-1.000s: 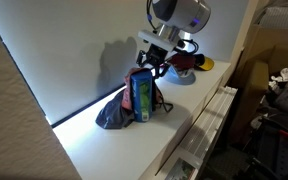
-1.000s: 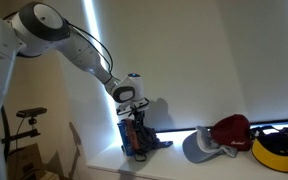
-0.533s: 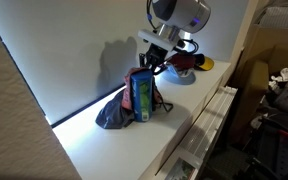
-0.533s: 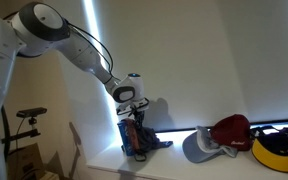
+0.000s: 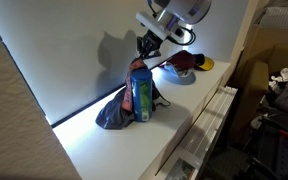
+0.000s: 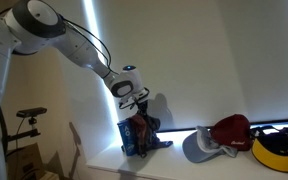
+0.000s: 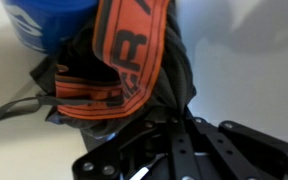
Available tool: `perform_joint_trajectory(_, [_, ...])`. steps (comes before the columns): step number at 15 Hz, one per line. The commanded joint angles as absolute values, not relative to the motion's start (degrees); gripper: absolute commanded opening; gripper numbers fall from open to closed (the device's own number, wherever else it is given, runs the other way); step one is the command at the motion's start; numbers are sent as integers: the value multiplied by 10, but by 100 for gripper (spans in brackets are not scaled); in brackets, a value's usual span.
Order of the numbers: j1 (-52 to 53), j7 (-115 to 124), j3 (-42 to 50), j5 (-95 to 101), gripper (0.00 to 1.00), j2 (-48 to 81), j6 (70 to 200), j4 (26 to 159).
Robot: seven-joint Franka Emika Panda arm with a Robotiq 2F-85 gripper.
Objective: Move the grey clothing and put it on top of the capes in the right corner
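Note:
The grey clothing (image 5: 134, 97) is a dark bundle with an orange-red band, standing tall on the white ledge (image 5: 104, 148). My gripper (image 5: 147, 50) is shut on its top and pulls the fabric up into a peak. In an exterior view the clothing (image 6: 137, 135) hangs below the gripper (image 6: 136, 103). The wrist view shows dark cloth (image 7: 174, 70) pinched between the closed fingers of the gripper (image 7: 149, 112). The caps, a red one (image 6: 232, 129) and a grey one (image 6: 198, 146), lie at the ledge's far end.
A yellow cap (image 6: 279, 148) lies beside the red one. The caps (image 5: 184, 66) sit near the wall corner. A white wall runs behind the ledge. Clutter and a shelf unit (image 5: 209, 130) stand below the ledge's front edge.
The jaws have shut on the clothing's top. The gripper has risen a little, stretching the bundle upward.

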State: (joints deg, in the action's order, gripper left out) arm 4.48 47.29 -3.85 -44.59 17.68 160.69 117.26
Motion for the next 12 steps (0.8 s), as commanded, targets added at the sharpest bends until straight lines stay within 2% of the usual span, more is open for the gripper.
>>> perform_joint_trajectory(1, [46, 459, -43, -473, 1, 93, 1678, 1202])
perform_joint_trajectory(8, [38, 397, -57, -535, 1, 8, 1864, 1196])
perform_joint_trajectory(12, [22, 393, -23, -528, 1, -1, 1943, 1160])
